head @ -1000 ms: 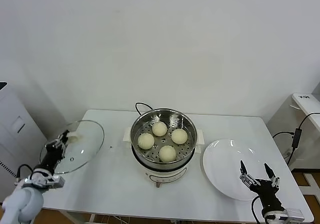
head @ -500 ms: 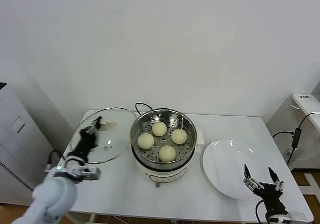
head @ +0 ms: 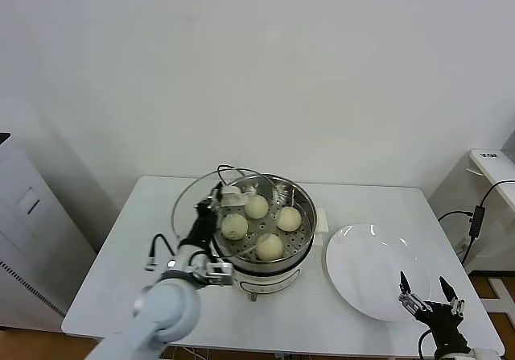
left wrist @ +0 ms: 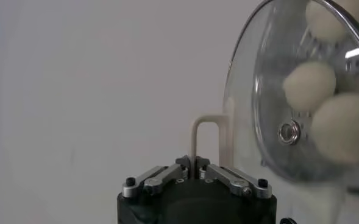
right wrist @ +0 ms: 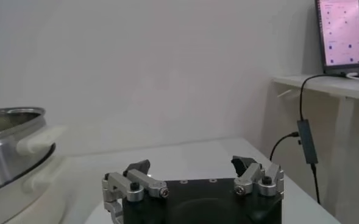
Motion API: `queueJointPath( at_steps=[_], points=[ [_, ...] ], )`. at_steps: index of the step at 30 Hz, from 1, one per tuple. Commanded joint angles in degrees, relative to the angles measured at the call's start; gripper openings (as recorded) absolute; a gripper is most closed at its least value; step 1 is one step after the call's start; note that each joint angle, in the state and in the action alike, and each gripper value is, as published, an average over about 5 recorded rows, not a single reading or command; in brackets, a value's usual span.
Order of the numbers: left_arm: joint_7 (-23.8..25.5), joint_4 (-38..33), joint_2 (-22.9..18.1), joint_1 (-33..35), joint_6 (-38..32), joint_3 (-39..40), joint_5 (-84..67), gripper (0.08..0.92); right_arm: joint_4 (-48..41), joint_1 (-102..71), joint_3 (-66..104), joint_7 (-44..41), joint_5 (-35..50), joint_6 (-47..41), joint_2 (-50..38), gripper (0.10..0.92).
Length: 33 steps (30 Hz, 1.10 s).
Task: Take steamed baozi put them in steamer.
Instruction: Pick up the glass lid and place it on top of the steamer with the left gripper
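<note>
My left gripper point(head: 216, 205) pinches the glass lid point(head: 211, 208) by its handle point(left wrist: 206, 141), over the steamer point(head: 299, 203) holding four baozi point(head: 269, 246); my right gripper point(head: 430, 294) hangs spread by the plate point(head: 370, 247).

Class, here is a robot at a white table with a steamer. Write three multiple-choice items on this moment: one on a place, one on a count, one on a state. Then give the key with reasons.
1. Where are the small round cream-white buns?
A. on the flat white plate
B. in the round shiny steel steamer basket
C. on the bare table

2. How many buns show?
A. two
B. three
C. four

3. How is the left gripper?
A. shut on the round glass lid's cream handle
B. open over the plate
C. shut on a bun

Key: 1 B, the buns lie on the perforated floor of the steamer basket, and the plate holds none. 2 C, four sit in the basket. 3 A, the left gripper clasps the cream handle of the glass lid, tilted at the basket's left rim; the right gripper hangs open at the plate's near edge.
</note>
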Motion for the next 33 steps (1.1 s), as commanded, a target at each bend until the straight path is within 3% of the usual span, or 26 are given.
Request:
queueJointPath(
  at_steps=[1,18,33],
  points=[
    [0.8,6.4,-7.9,-7.4,6.0,12.4,6.0,0.117,-0.4,-0.4,0.5,-0.5,0.0,0.1,0.4,0.823],
    [1.3,13.7,-10.3,-8.4,5.9,11.8,10.5,0.117,-1.6,-0.3,0.8,-1.4,0.4,0.8,0.5,0.823],
    [0.1,14.5,-10.3,-8.3,5.8,10.4,9.5,0.117,-1.3,-0.9,0.9,-1.7,0.3,1.5,1.2,0.823]
  ],
)
